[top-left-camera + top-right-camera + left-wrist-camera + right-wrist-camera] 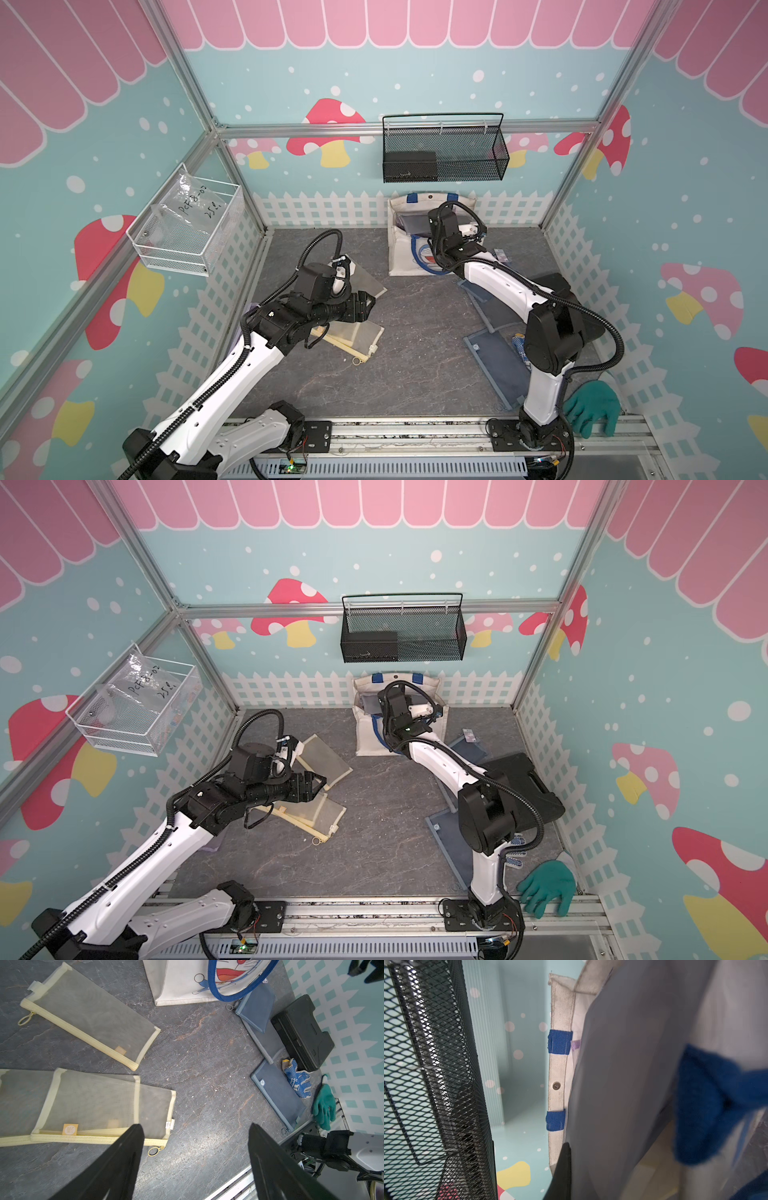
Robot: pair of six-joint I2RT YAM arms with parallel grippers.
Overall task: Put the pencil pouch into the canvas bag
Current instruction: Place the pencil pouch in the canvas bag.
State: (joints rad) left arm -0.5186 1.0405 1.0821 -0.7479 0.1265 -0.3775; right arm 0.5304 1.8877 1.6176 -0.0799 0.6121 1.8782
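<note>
Rail edges grey slab (415,316); left pincer (196,1132) gapes wide; right pincer grips grey pouch (623,1084).

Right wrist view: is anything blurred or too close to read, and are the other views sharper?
Right wrist view: the blue strap handle and grey pouch fill the frame, soft and smeared; the black mesh basket is crisper. Left wrist view: table sharp, the left gripper's fingers dark and soft. Both top views: evenly lit, walls bowed by the wide lens.
</note>
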